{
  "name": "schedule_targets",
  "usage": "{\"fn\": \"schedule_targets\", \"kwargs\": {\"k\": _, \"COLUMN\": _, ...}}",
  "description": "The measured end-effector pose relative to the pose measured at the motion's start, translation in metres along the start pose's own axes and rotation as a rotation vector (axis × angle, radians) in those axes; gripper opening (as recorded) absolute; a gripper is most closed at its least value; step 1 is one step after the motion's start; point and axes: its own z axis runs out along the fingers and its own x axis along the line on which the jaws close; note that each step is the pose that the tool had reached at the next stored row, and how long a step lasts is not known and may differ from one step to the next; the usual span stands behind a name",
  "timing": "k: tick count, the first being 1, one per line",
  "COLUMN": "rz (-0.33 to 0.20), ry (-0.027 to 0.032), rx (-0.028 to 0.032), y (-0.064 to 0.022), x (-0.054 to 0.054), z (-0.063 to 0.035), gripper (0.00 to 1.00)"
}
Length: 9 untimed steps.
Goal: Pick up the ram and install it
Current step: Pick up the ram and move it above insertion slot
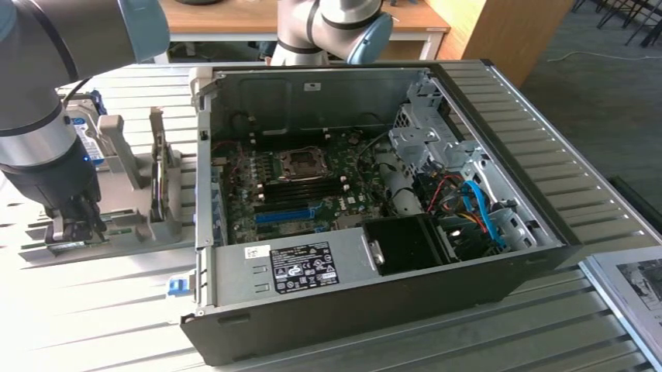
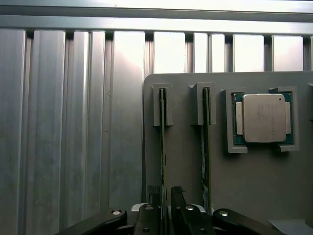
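Green ram (image 2: 162,142), on edge in a grey holder (image 2: 186,161) at nine o'clock of the computer case (image 1: 362,310), runs lengthwise between the released, ungripping jaws of the gripper (image 2: 165,192)

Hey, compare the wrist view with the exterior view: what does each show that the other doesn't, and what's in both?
Wrist view adds: the square silver CPU chip in its pocket, and the open pincer straddling one ram standing on edge. Exterior view adds: the open computer case with its motherboard. Both share: the grey holder and the slatted table.
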Motion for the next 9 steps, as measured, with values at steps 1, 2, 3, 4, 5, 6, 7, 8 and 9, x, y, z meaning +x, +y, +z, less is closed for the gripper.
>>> {"fn": "schedule_targets", "kwargs": {"k": 1, "rz": 0.0, "ry": -0.0001, "rx": 0.0, "y": 0.0, "x": 0.0, "z": 0.0, "gripper": 0.24}}
{"fn": "schedule_targets", "kwargs": {"k": 2, "rz": 0.0, "ry": 0.0, "rx": 0.0, "y": 0.0, "x": 0.0, "z": 0.0, "gripper": 0.24}}
{"fn": "schedule_targets", "kwargs": {"k": 3, "rz": 0.0, "ry": 0.0, "rx": 0.0, "y": 0.0, "x": 0.0, "z": 0.0, "gripper": 0.24}}
{"fn": "schedule_targets", "kwargs": {"k": 4, "rz": 0.001, "ry": -0.0001, "rx": 0.0001, "y": 0.0, "x": 0.0, "z": 0.0, "gripper": 0.24}}
{"fn": "schedule_targets", "kwargs": {"k": 5, "rz": 0.001, "ry": -0.0001, "rx": 0.0, "y": 0.0, "x": 0.0, "z": 0.0, "gripper": 0.24}}
{"fn": "schedule_targets", "kwargs": {"k": 6, "rz": 0.002, "ry": -0.0001, "rx": 0.0, "y": 0.0, "x": 0.0, "z": 0.0, "gripper": 0.24}}
{"fn": "schedule_targets", "kwargs": {"k": 7, "rz": 0.004, "ry": -0.0002, "rx": 0.0, "y": 0.0, "x": 0.0, "z": 0.0, "gripper": 0.24}}
{"fn": "schedule_targets", "kwargs": {"k": 8, "rz": 0.005, "ry": -0.0003, "rx": 0.0001, "y": 0.0, "x": 0.0, "z": 0.0, "gripper": 0.24}}
{"fn": "schedule_targets", "kwargs": {"k": 9, "rz": 0.007, "ry": -0.0004, "rx": 0.0001, "y": 0.0, "x": 0.0, "z": 0.0, "gripper": 0.24}}
